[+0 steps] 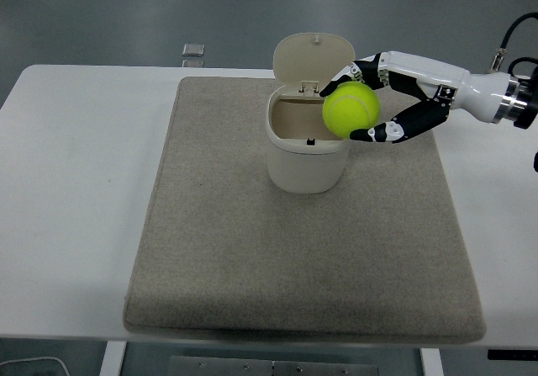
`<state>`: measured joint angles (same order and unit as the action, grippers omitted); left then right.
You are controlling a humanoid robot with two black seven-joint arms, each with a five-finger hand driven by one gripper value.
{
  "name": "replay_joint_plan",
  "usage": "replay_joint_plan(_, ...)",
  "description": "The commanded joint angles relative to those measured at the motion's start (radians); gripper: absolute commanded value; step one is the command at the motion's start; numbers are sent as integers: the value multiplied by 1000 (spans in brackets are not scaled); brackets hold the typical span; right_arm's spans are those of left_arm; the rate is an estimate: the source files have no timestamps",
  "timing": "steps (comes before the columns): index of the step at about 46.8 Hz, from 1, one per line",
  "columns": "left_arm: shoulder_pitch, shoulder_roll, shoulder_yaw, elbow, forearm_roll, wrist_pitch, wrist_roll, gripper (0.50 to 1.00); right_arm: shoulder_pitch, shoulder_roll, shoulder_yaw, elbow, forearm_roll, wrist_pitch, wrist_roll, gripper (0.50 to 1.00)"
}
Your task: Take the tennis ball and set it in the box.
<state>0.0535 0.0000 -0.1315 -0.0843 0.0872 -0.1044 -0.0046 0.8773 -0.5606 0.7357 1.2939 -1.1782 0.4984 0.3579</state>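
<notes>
Over white table (76, 191), right hand (382, 98) grips tennis ball (350, 111) above box (308, 145).

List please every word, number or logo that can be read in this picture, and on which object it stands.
None can be read.
tennis ball in the right robot hand: no print shows.
box: plain.
small object beyond the mat: too small to read.

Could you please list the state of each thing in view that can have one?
Tennis ball: held in the air over the right rim of the box, not yet inside.
Box: upright on the mat, lid flipped open.
Right hand: fingers closed around the tennis ball.
Mat: lying flat on the table.
Left hand: out of view.
</notes>
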Motion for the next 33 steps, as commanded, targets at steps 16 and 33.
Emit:
replay_joint_plan(16,0,0,0,0,0,0,0,992,-3,80,-13,-27,0,-130,-128,500)
replay_joint_plan(33,0,0,0,0,0,0,0,992,-11,103,-52,-48,0,-218,-146,729)
